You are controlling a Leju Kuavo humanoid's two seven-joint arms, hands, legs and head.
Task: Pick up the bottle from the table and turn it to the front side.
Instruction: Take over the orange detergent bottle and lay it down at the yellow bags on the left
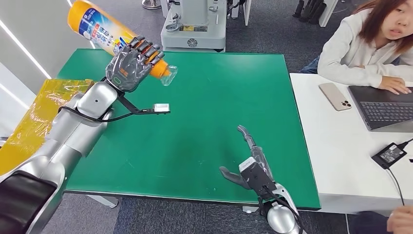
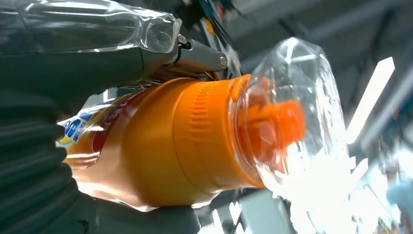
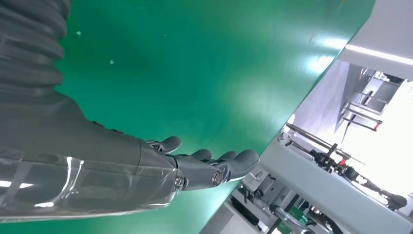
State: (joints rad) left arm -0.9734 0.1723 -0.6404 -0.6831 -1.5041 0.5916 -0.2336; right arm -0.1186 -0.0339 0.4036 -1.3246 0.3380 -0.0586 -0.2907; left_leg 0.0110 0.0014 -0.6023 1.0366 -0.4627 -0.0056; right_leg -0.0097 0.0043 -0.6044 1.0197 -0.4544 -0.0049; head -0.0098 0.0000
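An orange bottle [image 1: 100,30] with a blue and white label and a clear cap is lifted above the green table's [image 1: 204,122] back left corner, tilted with its cap end pointing down to the right. My left hand [image 1: 132,64] grips it near the cap end. In the left wrist view the bottle's orange shoulder [image 2: 185,141] and clear cap [image 2: 297,117] sit close up, wrapped by my left hand [image 2: 44,73]. My right hand [image 1: 252,161] hovers low over the table's front right part, fingers stretched out, holding nothing. The right wrist view shows the right hand [image 3: 195,168] above bare green surface.
A white desk [image 1: 341,146] adjoins the table's right side with a phone [image 1: 335,96], a laptop [image 1: 384,107] and a black adapter [image 1: 388,155]; a person sits there. A box wrapped in yellow tape lies at the left. A grey machine [image 1: 195,24] stands behind the table.
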